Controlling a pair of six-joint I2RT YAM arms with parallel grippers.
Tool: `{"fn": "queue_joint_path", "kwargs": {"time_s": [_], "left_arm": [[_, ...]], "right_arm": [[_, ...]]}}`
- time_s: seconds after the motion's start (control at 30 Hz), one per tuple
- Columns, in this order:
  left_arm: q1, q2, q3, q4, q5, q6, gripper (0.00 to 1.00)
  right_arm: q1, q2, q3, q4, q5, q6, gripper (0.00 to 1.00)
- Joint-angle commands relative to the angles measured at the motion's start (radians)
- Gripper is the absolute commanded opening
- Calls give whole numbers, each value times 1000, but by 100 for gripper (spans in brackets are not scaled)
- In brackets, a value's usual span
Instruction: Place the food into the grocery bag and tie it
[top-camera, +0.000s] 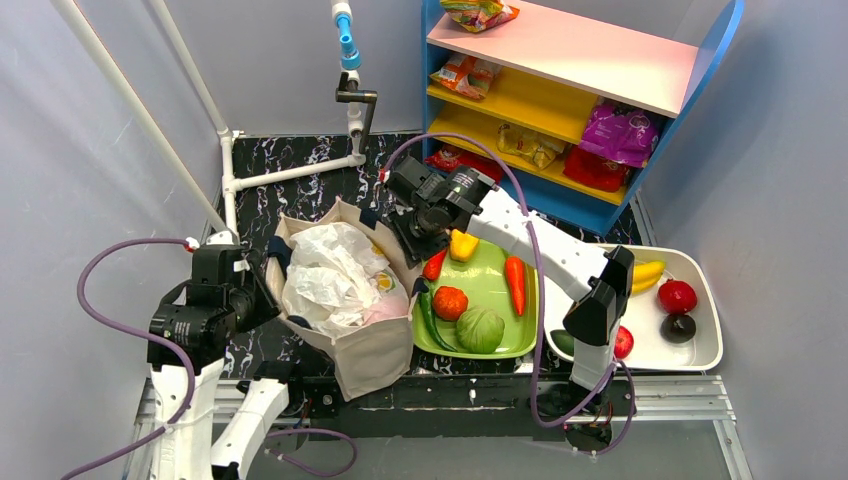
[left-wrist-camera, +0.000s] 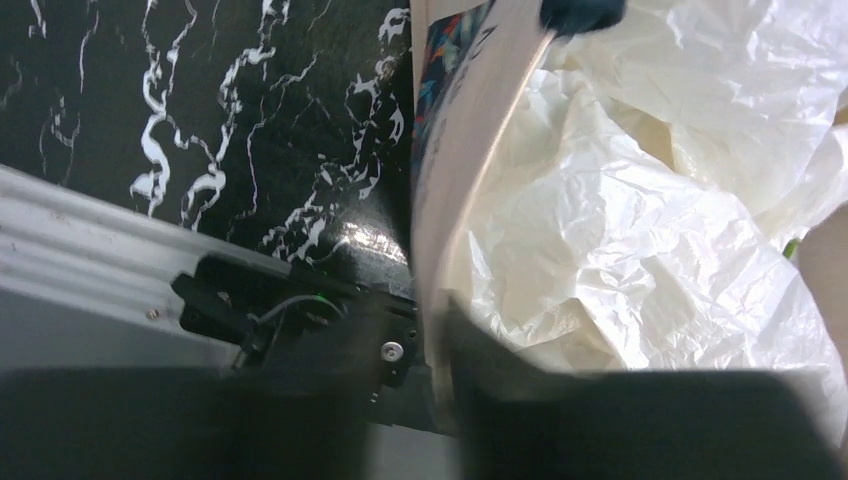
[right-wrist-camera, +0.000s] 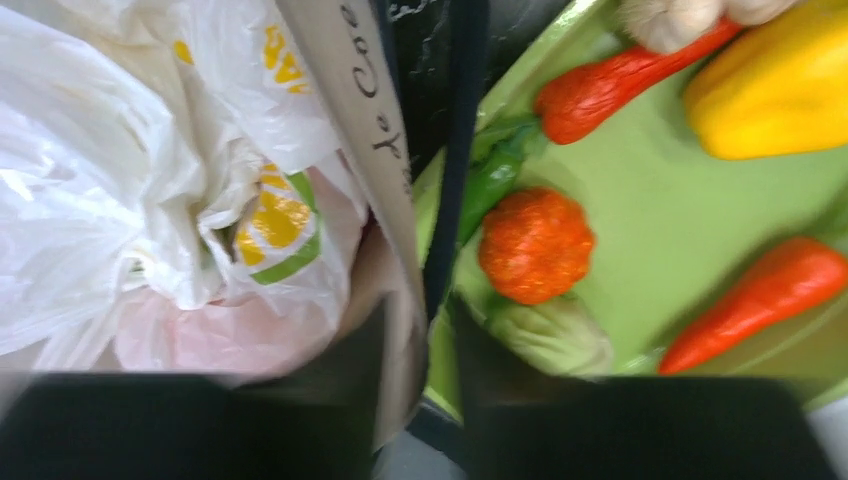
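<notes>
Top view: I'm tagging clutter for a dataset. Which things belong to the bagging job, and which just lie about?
Job: white plastic bag inside canvas tote, banana, purple snack packet.
Lying about: green tray, carrot, cabbage, yellow pepper, pipe frame.

Layout: a tote bag (top-camera: 370, 350) stands at the left of the table (top-camera: 320, 190), two trays lie in a row to its right, and a shelf unit (top-camera: 590, 50) stands behind them.

The grocery bag (top-camera: 325, 270) sits inside the tote bag. Just right of the tote bag lies the vegetable tray (top-camera: 487, 280), with a bell pepper (top-camera: 462, 244) at its far edge, a chili (top-camera: 434, 264) beside it, a carrot (top-camera: 516, 284) on the right, a pumpkin (top-camera: 450, 302) in the middle and a cabbage (top-camera: 480, 329) at the near edge. Right of that lies the fruit tray (top-camera: 700, 355), a banana (top-camera: 648, 272) at its far edge. Snack packets (top-camera: 620, 132) lie on the shelves. The left gripper (top-camera: 265, 300) is at the tote bag's left wall, the right gripper (top-camera: 410, 240) at its far right rim.
</notes>
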Motion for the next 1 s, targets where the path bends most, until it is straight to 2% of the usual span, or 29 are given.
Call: {"fn": "queue_joint_path", "kwargs": {"time_s": [0.0, 0.03, 0.2, 0.4, 0.73, 0.97], "left_arm": [[0, -5, -60, 58, 18, -30, 0], [0, -4, -57, 64, 23, -30, 0], [0, 10, -14, 88, 69, -20, 0], [0, 35, 33, 165, 221, -12, 0], [-12, 89, 18, 348, 439, -62, 0], [-37, 104, -33, 472, 530, -84, 0]], "right_arm": [[3, 25, -11, 39, -124, 7, 4], [3, 31, 7, 37, -136, 6, 1], [4, 50, 112, 43, -223, 9, 1], [14, 87, 260, 93, -346, 40, 1], [59, 129, 266, 304, -530, 107, 1], [76, 174, 267, 415, -591, 158, 1]]}}
